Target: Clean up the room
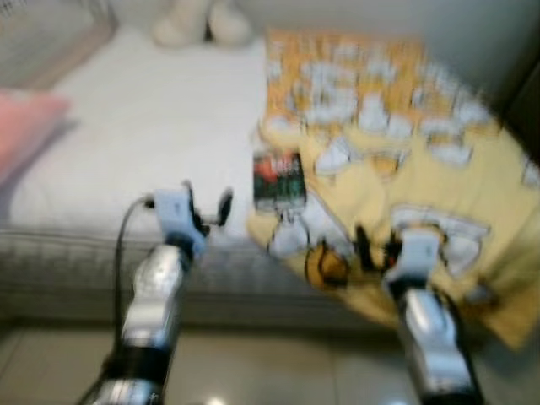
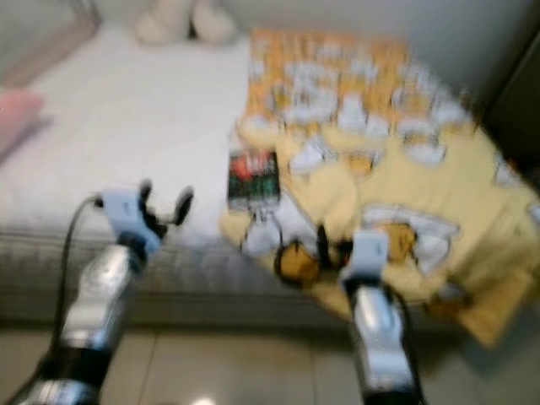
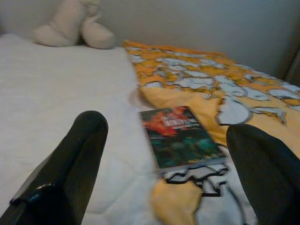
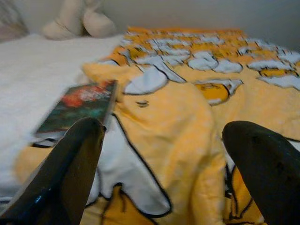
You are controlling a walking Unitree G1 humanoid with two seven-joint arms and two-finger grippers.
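Observation:
A book with a dark red and green cover lies on the bed, at the left edge of a yellow blanket with white cartoon prints. In the left wrist view the book lies ahead between the fingers. My left gripper is open over the bed's front edge, just left of the book. Open too, my right gripper hovers over the blanket's bunched front part, right of the book. Nothing is held.
The white mattress stretches left of the blanket. A cream plush toy sits at the far end by the wall. A pink pillow lies at the left. Pale tiled floor runs below the bed's grey front edge.

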